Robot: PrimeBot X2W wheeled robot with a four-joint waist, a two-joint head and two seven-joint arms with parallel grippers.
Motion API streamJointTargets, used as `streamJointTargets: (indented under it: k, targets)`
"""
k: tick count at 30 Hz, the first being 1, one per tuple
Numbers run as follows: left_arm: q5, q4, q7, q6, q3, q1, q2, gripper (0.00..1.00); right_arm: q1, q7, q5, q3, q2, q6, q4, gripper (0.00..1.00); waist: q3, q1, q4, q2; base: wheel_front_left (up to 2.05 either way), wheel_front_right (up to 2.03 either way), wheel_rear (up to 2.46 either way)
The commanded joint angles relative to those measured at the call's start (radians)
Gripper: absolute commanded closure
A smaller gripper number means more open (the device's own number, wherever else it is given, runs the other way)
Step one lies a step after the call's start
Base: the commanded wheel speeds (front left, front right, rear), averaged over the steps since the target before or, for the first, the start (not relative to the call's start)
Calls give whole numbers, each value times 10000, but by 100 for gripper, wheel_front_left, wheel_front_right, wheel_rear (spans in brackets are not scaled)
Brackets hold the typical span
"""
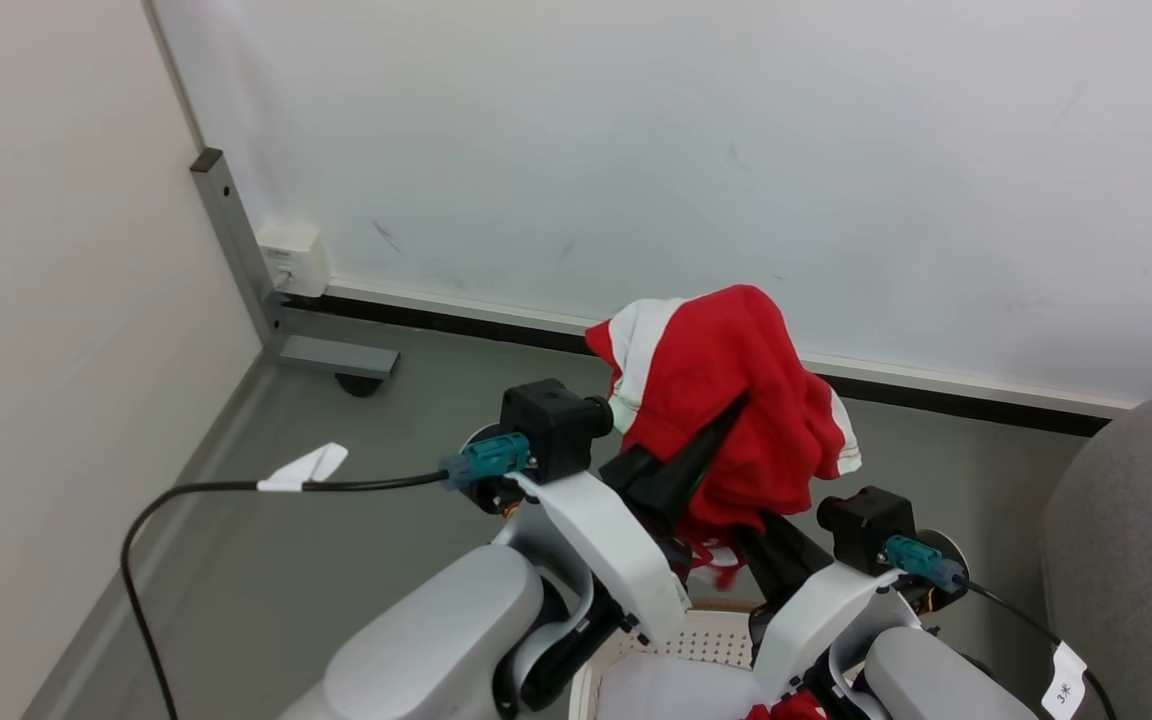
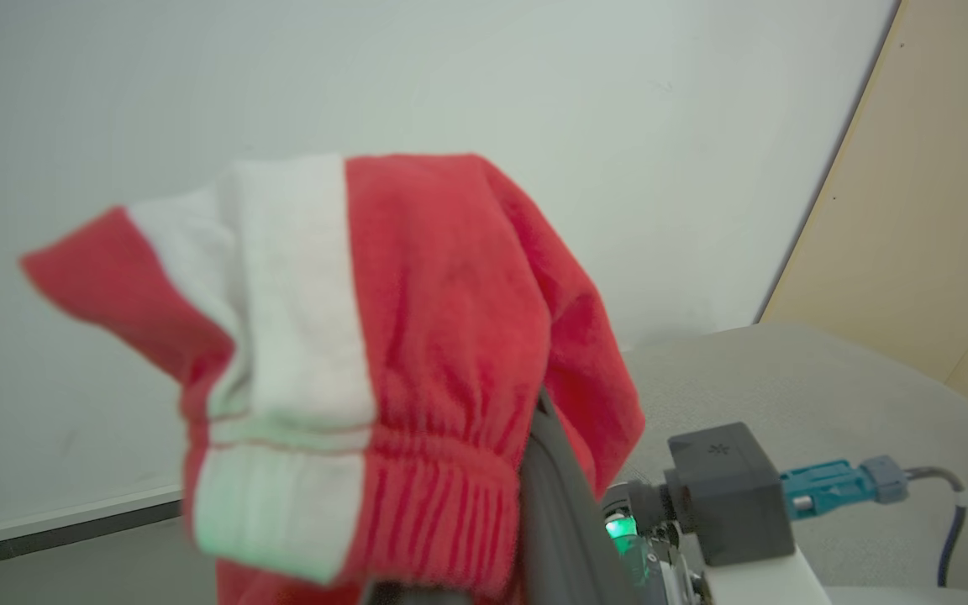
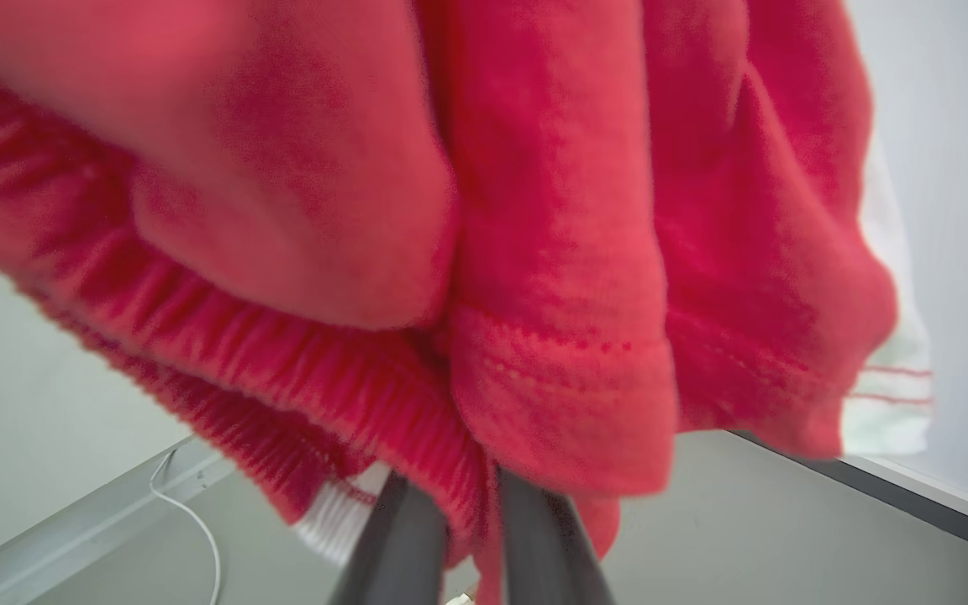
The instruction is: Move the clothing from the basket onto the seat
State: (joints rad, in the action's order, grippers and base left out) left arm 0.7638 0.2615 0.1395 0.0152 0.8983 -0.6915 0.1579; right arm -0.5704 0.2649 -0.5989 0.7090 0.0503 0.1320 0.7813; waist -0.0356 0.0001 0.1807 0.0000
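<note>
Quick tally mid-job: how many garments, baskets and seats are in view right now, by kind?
Cream-white perforated plastic basket: 1
Red fabric garments with white trim: 2, one lifted, one peeking out in the basket
Grey woven upholstered seat: 1
Total: 4

arm shells (image 1: 456,640): pale grey | wrist blocks (image 1: 548,425): black | connectors (image 1: 489,457): teal | cables (image 1: 206,488): black, white tags

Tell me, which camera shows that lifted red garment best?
The head view: the red garment appears nearly whole, bunched up above the basket. The left wrist view shows one side close up, white panel and gathered waistband, cropped at the bottom. The right wrist view sits so near that it gives blurred red folds and a hem.
</note>
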Motion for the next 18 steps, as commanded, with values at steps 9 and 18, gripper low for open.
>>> streamJointTargets:
  k: [9, 18]
  targets:
    - [124, 192, 31, -249, -85, 275, 219, 6, 257, -7, -47, -893, 156, -23, -969, 100, 38, -1, -297, 0, 0, 0, 0]
    - [223, 257, 223, -277, -2, 699, 326, 0, 1008, -7, 332, -2863, 745, -23, -2658, 100, 173, -1, -986, 0, 0, 0, 0]
